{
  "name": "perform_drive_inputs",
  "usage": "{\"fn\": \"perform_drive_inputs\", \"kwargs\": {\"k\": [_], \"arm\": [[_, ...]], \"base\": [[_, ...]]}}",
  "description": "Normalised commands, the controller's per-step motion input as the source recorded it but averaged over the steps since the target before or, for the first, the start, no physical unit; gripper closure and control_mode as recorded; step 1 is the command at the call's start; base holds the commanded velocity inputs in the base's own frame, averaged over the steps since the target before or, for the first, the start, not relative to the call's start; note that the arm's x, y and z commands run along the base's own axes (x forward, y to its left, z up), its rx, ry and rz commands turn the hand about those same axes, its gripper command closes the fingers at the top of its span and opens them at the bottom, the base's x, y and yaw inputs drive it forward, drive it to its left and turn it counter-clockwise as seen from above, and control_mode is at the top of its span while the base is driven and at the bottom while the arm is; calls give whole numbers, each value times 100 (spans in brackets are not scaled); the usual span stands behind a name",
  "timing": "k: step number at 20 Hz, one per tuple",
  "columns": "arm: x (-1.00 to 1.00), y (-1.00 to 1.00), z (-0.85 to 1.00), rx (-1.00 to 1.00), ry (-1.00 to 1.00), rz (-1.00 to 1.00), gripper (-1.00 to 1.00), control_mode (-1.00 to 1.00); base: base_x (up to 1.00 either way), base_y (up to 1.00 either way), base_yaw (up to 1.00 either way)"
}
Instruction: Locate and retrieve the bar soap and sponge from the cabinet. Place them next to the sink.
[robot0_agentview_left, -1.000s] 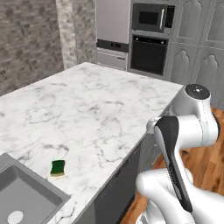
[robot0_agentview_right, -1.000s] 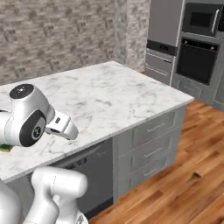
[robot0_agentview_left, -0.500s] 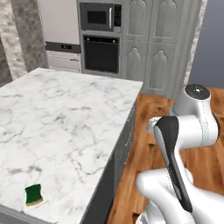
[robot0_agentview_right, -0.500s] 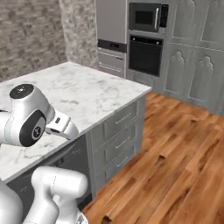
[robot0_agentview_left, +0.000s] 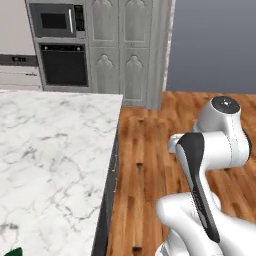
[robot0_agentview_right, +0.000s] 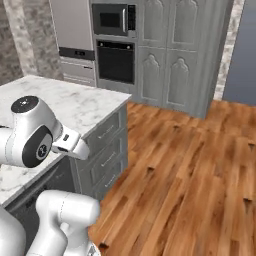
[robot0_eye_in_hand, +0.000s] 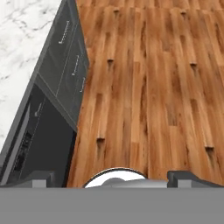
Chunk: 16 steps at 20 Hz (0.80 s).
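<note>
Below the tool, spread wide: wooden floor (robot0_eye_in_hand: 148, 87), brown planks with dark knots. To the tool's left in the hand view: marble surface (robot0_eye_in_hand: 26, 39), white with grey veins, edged by grey drawer fronts (robot0_eye_in_hand: 70, 48) and a dark appliance panel (robot0_eye_in_hand: 39, 140). Far ahead of the tool, seen from the base views: tall grey panelled cupboards (robot0_agentview_left: 120, 50), a black wall oven (robot0_agentview_left: 62, 65), a microwave (robot0_agentview_left: 52, 20) above it. Sponge (robot0_agentview_left: 11, 251) barely caught as a green corner at the bottom edge of the left base view, lying on the surface. Tool (robot0_eye_in_hand: 109, 179) aimed down at the floor, tips set well apart, nothing between them.
</note>
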Motion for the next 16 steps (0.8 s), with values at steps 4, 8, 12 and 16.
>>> {"fn": "perform_drive_inputs", "kwargs": {"k": [4, 8, 12, 16], "arm": [[0, 0, 0, 0, 0, 0, -100, 100], [0, 0, 0, 0, 0, 0, -100, 100], [0, 0, 0, 0, 0, 0, -100, 100], [0, 0, 0, 0, 0, 0, -100, 100]], "base": [[0, 0, -45], [0, 0, -47], [0, -1, -46], [0, -1, -45]]}}
